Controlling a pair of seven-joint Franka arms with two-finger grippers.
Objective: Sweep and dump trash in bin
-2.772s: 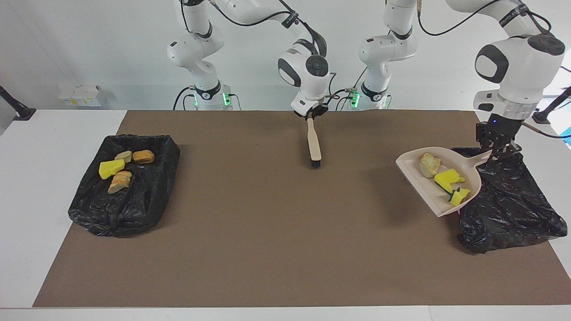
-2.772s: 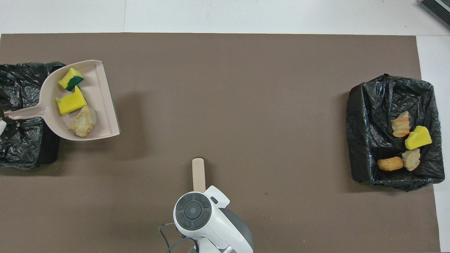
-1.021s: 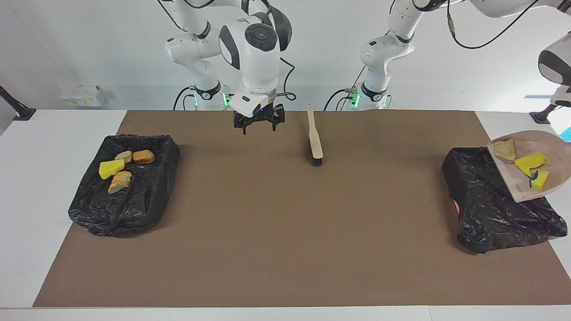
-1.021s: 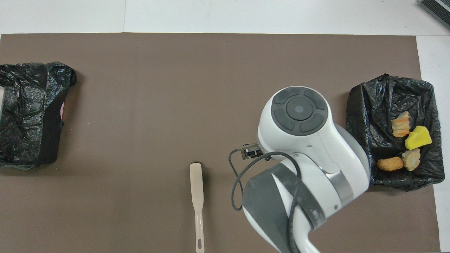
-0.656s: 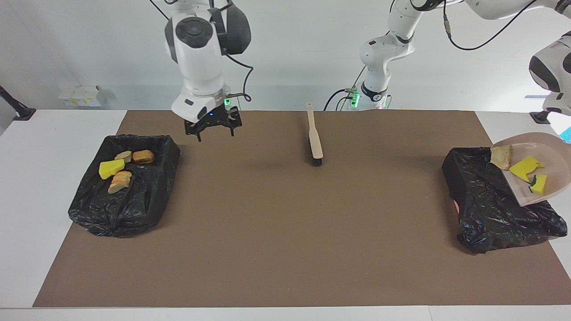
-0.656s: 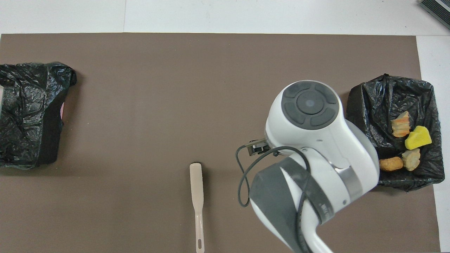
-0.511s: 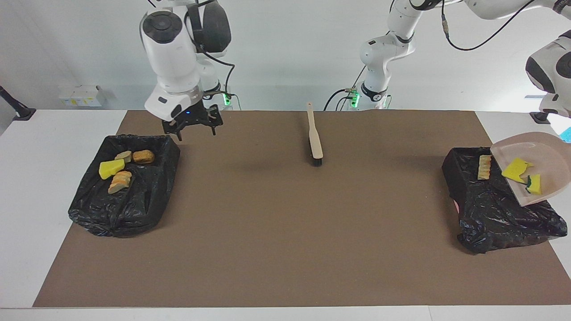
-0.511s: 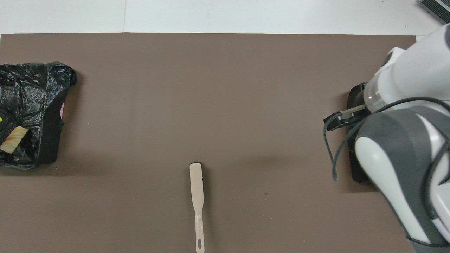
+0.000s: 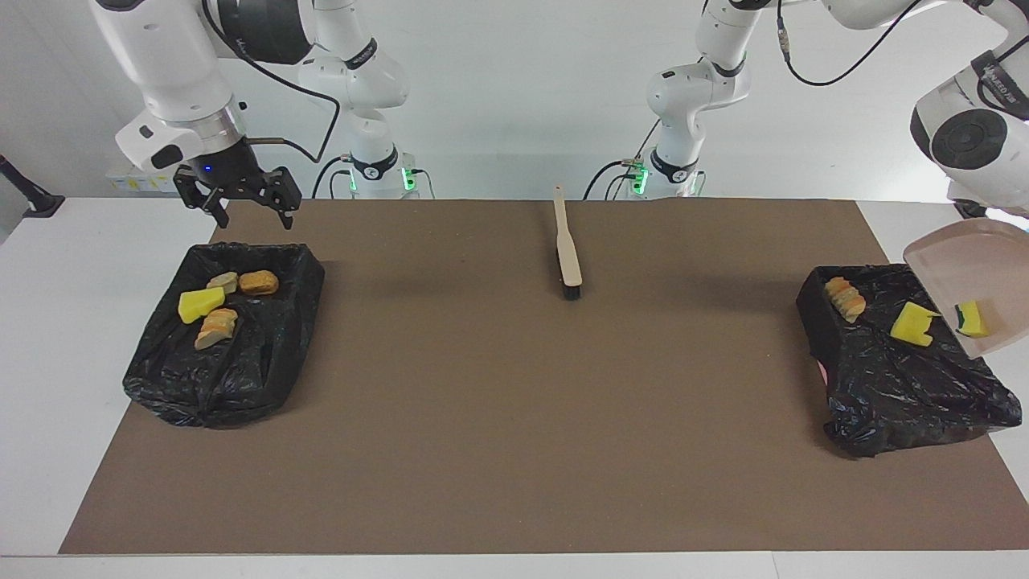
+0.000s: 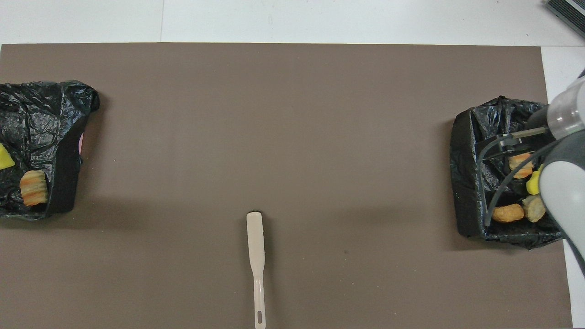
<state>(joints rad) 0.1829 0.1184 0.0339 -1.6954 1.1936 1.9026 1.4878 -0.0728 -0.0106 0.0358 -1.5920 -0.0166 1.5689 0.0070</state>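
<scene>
Brush (image 10: 256, 244) lies between 2 black bins (image 10: 470, 183).

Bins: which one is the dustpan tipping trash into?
The black-lined bin at the left arm's end, under the tilted dustpan; the other bin sits below the right gripper.

Two bins (image 9: 217, 354) (image 9: 892, 386), one brush (image 9: 568, 253), one dustpan (image 9: 977, 277), seven trash chunks (image 9: 201, 304)

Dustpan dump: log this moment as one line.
dustpan: tilted over bin | sponge piece: in dustpan | right gripper: open, empty | brush: on mat
</scene>
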